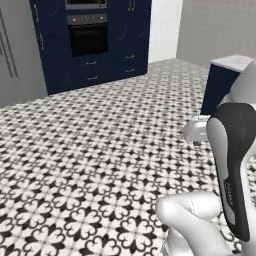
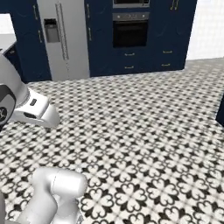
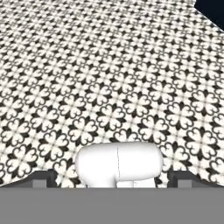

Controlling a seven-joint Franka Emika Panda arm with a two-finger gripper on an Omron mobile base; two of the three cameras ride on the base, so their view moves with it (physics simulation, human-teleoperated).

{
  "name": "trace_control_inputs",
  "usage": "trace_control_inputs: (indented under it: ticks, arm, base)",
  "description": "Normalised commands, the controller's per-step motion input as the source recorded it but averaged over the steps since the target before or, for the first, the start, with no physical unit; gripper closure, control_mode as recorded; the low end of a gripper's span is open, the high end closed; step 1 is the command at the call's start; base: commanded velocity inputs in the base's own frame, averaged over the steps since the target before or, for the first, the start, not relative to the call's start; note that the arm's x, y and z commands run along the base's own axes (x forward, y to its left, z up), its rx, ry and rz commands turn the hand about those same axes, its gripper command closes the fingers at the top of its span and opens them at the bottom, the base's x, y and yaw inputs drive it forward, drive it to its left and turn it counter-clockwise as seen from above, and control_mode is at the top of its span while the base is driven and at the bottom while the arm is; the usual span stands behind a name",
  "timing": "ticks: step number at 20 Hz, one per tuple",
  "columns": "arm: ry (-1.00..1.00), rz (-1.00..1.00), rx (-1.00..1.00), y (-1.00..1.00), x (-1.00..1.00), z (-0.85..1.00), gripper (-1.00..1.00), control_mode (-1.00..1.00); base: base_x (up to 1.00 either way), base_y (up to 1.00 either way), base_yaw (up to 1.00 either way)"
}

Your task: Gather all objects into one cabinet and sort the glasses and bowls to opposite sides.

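Fridge (image 2: 61,39) on the far left, grey and tall, then the dark blue wall of cupboards (image 2: 175,39) with the black oven (image 2: 130,34) set into it, then a long run of patterned floor tiles (image 2: 144,131), and at the right a blue counter end (image 1: 216,87) with a pale top; none of the cups, the mug or the bowl can be seen anywhere, nor the wall cabinet with the long brass handle, so where they stand relative to the claw I cannot say; my guess is they lie off to one side or behind this outlook. The arm (image 1: 230,165) is folded low over open floor, well apart from every cupboard; in the hand view two dark finger tips (image 3: 43,178) show at the bottom corners, set wide, so the claw looks spread and holds nothing. The risk from here, as I judge it, is the base rolling toward the wrong blue doors, since the oven wall looks much like any cabinet; a folded elbow could also clip that counter end on a turn.
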Motion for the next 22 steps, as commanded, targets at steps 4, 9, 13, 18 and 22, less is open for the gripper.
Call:
trace_control_inputs:
  ticks: [4,9,13,18,22]
  arm:
    - [0.0,0.0,0.0,0.0,0.0,0.0,-1.0,1.0]
    - [0.0,0.0,0.0,0.0,0.0,0.0,-1.0,1.0]
    - [0.0,0.0,0.0,0.0,0.0,0.0,-1.0,1.0]
    - [0.0,0.0,0.0,0.0,0.0,0.0,-1.0,1.0]
    - [0.0,0.0,0.0,0.0,0.0,0.0,-1.0,1.0]
  base:
    - [0.16,-0.07,0.84]
    - [0.3,-0.11,0.1]
    - [0.81,-0.02,0.0]
    - [0.68,-0.01,0.07]
    - [0.23,-0.06,0.5]
